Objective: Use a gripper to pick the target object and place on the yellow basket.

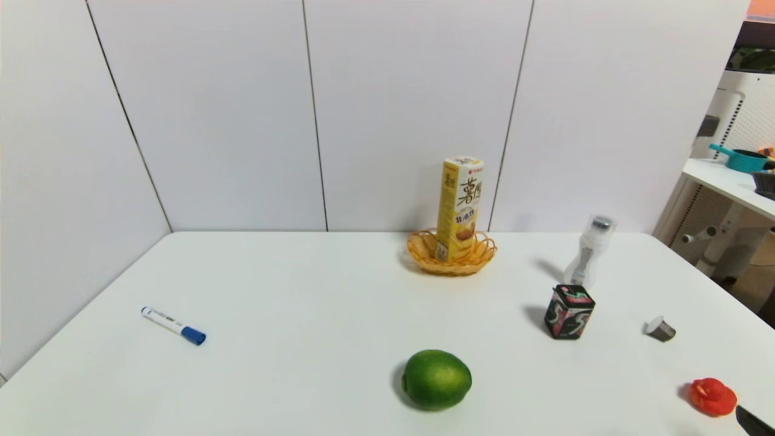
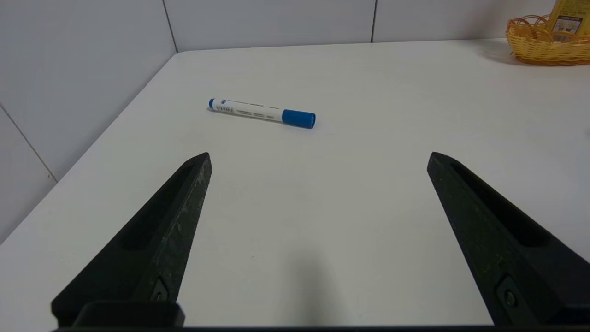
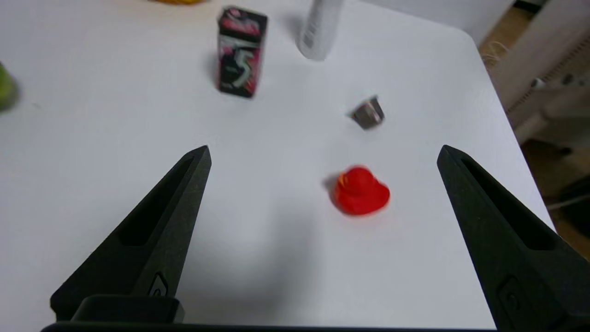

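From the head view, the chip box (image 1: 460, 206) stands upright inside the yellow basket (image 1: 478, 257) at the far side of the white counter (image 1: 290, 315), close to the back wall. A white bottle (image 1: 588, 251) stands to the right of the basket, and a small black tin (image 1: 568, 312) sits just in front of the bottle. Farther right lie a small grey cup (image 1: 660, 329) on its side and a red toy (image 1: 712, 396) near the counter's front right corner. A green fruit (image 1: 436, 379) rests near the front edge, and a blue-capped marker (image 1: 173, 325) lies well apart on the left. Only a black tip of the right gripper (image 1: 754, 422) shows at the lower right corner.

In the left wrist view, the left gripper (image 2: 318, 159) hangs above bare counter with its fingers (image 2: 184, 203) spread wide and holding nothing. The marker (image 2: 262, 112) lies beyond them, and the basket (image 2: 544, 44) with the foot of the chip box (image 2: 569, 18) shows at the far edge.

In the right wrist view, the right gripper (image 3: 322, 157) hangs over the counter with its fingers (image 3: 179, 198) released and empty. The red toy (image 3: 360, 197) sits between them, with the grey cup (image 3: 367, 113), the black tin (image 3: 240, 51) and the bottle (image 3: 319, 27) beyond.
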Robot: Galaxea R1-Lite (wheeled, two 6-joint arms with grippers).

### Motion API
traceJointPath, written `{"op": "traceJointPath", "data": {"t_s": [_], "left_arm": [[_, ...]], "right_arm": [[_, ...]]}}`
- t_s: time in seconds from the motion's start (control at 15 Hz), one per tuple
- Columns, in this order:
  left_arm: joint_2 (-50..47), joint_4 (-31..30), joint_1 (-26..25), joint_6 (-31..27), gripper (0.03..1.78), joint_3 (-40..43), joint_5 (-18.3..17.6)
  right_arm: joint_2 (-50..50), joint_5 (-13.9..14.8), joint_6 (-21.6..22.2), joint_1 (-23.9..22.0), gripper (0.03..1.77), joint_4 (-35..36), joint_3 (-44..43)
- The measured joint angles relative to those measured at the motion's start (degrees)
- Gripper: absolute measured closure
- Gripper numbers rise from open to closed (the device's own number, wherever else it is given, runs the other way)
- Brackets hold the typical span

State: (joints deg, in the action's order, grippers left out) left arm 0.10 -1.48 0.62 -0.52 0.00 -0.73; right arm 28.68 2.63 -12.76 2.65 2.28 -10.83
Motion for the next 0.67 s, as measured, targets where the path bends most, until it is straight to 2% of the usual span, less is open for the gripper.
{"op": "traceJointPath", "data": {"t_s": [0.13, 0.2, 0.33, 0.67], "left_arm": [[0.0, 0.02, 0.01, 0.0, 0.12, 0.0, 0.02], [0.0, 0.0, 0.0, 0.0, 0.12, 0.0, 0.0], [0.0, 0.02, 0.0, 0.0, 0.12, 0.0, -0.01], [0.0, 0.0, 0.0, 0.0, 0.12, 0.0, 0.02]], "right_arm": [[-6.89, -0.02, 0.09, -1.27, 0.11, 1.71, 6.62], [-10.44, -1.21, 0.87, -1.63, 0.11, 2.23, 8.72], [-15.98, -3.38, 3.75, -2.12, 0.11, 2.46, 10.28], [-26.95, -3.29, 12.13, -2.62, 0.11, 2.23, 10.75]]}}
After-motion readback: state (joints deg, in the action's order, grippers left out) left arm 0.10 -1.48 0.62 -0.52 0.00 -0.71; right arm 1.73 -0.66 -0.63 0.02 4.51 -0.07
